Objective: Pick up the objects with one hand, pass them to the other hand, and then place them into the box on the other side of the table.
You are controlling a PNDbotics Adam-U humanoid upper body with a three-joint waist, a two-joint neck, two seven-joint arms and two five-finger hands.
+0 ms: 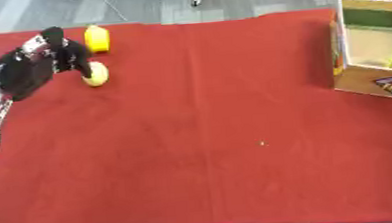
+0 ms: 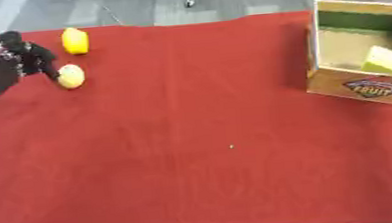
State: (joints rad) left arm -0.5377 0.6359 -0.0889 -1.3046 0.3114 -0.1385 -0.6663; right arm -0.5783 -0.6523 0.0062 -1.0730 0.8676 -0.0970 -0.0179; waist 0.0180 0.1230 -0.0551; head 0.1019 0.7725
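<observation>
The robot's left hand (image 1: pixel 55 57) is out at the far left of the red-covered worktop (image 1: pixel 201 133), reaching over toward two yellow objects. The nearer one, a rounded pale yellow fruit (image 1: pixel 97 74), lies on the cloth with the dark fingers (image 1: pixel 80 62) at or just over its left side; they look curled toward it and have not closed round it, but I cannot tell whether they touch it, and the fruit seems to sit on the cloth rather than hang in the hand. The second yellow object (image 1: pixel 96 38), taller and brighter, stands just beyond, near the far edge and apart from the hand. Across the worktop, well away on the right, is the cardboard box (image 2: pixel 355 88) with its open top showing a pale green item (image 2: pixel 382 59) already inside. The right hand shows only as a dark sliver at the right edge in the right eye view, if that is it at all, so its state cannot be read. As I judge it, this is the first step for this fruit: the pick-up on the left side, with the handover and the drop into the box both to come. The next move calls for the fingers to wrap the fruit securely without rolling it away, a lift clear of the cloth, then a carry toward the middle where the right hand must come out to meet it.
</observation>
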